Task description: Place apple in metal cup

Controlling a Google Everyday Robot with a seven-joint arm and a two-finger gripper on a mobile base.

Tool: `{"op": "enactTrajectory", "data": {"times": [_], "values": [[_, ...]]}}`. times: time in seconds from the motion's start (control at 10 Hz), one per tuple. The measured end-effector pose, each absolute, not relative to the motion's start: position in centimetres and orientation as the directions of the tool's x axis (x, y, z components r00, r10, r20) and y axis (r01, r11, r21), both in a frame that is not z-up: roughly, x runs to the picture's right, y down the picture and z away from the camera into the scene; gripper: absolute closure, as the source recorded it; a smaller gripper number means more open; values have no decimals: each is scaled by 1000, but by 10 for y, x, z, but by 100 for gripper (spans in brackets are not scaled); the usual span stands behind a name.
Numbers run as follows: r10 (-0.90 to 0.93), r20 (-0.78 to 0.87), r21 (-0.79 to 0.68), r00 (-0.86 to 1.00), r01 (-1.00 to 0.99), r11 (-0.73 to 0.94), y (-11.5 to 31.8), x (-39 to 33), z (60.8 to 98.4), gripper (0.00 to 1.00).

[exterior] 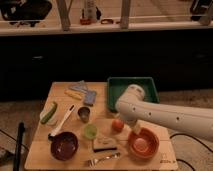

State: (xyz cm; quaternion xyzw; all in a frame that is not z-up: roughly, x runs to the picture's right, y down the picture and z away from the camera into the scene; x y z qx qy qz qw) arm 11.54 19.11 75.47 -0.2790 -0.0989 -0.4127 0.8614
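The apple (117, 124), small and orange-red, lies on the wooden table (40, 150) near its middle. The metal cup (84, 114), dull grey with a dark inside, stands upright to the left of the apple, apart from it. My white arm reaches in from the right. My gripper (135, 128) points down just right of the apple, over the far rim of the orange bowl (143, 144). It holds nothing that I can see.
A light green cup (90, 131) stands in front of the metal cup. A green tray (132, 89) is at the back. A dark purple bowl (64, 145), a sponge (105, 144), a fork (102, 160), a white spoon (62, 121) and a cucumber (48, 112) lie on the left and front.
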Motion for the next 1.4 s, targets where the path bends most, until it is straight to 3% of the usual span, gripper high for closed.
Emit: {"op": "enactTrajectory", "data": {"times": [1.4], "values": [[-614, 543, -353, 572, 820, 451, 184, 64, 803, 20]]}}
